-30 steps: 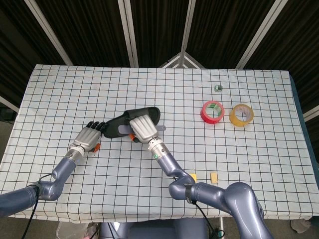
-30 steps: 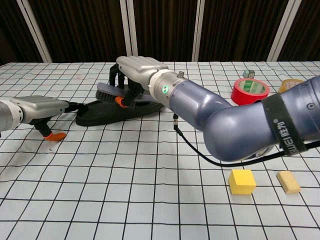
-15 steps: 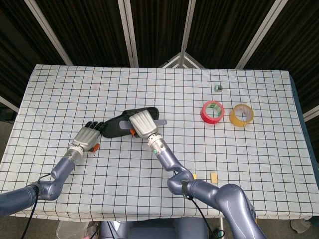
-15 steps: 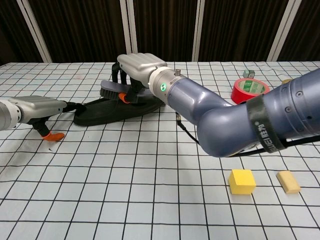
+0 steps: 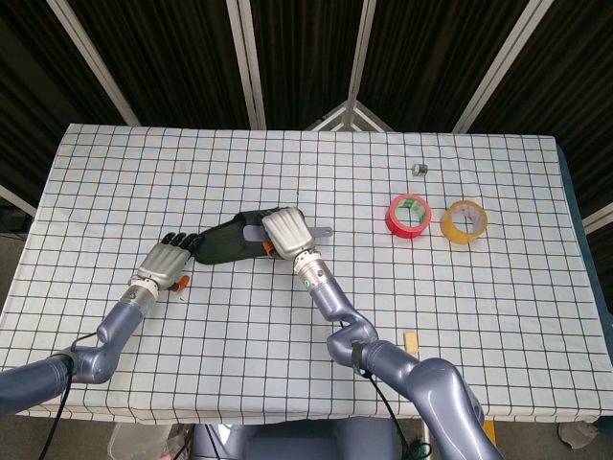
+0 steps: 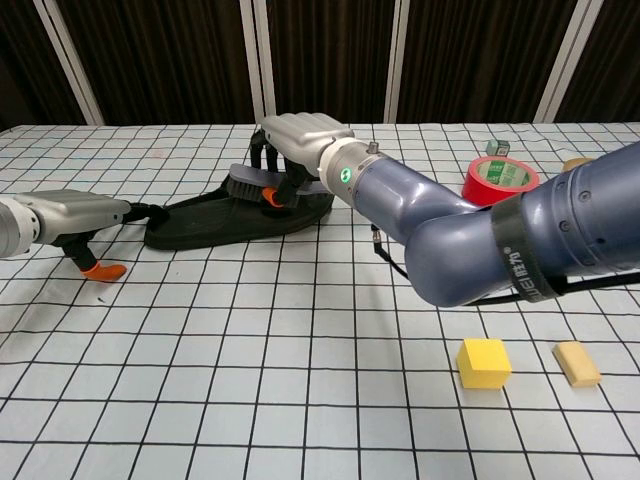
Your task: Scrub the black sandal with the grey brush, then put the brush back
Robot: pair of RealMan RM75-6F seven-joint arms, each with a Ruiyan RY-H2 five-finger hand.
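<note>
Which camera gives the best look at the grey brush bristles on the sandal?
The chest view: the grey brush shows side-on, bristles on the black sandal. In the head view the right hand covers most of it.

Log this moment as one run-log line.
phase: scrubbing | right hand: holds grey brush on black sandal | left hand: steadies sandal end

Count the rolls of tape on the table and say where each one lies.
2. The red roll lies on the table's right half, past the sandal; the yellow roll lies just right of it. Nothing suggests more, though the arm hides some cloth.
</note>
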